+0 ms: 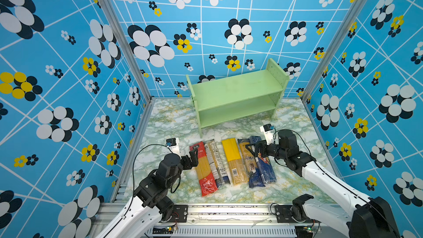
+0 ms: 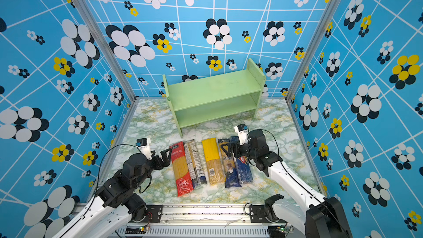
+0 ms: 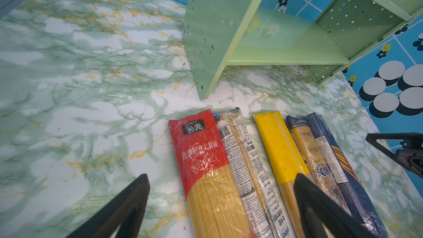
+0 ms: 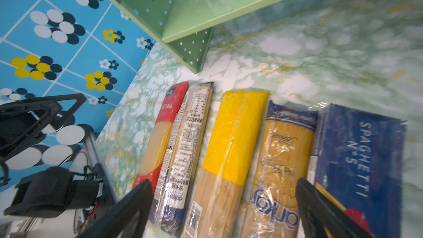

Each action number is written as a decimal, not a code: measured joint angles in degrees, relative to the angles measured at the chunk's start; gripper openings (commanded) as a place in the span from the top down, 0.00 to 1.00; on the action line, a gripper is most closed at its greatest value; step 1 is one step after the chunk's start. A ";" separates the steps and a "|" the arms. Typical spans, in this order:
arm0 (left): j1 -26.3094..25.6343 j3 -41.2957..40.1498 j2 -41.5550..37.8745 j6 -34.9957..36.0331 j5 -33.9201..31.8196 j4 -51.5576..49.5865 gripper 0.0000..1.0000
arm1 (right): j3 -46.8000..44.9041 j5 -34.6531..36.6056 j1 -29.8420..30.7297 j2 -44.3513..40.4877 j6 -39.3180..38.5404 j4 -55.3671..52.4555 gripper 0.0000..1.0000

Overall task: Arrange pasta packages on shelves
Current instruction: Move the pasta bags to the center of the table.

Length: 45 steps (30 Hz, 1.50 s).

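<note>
Green-marbled surface (image 1: pixel 160 120), five pasta packages (image 1: pixel 233 163) lay side by side before the shelves (image 1: pixel 235 88), left arm (image 1: pixel 167 170) low beside red pack (image 1: pixel 203 172), right arm (image 1: pixel 320 175) stretched over brownish pack (image 1: pixel 248 165), both jaws stood released.

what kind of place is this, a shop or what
Probably a robot test cell, not a shop: flower-print walls box in a marble-print tabletop, two robot arms mount on an aluminium rail, and a green shelf stands behind pasta packs.

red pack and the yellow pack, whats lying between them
The clear pack with the white label, lying against the red pack; a thin strip of bare table separates it from the yellow pack. Both top views show this.
</note>
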 measured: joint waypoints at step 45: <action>-2.03 20.90 51.52 -37.35 -5.60 -39.74 0.01 | 10.12 3.30 4.35 9.18 -4.20 -15.58 0.01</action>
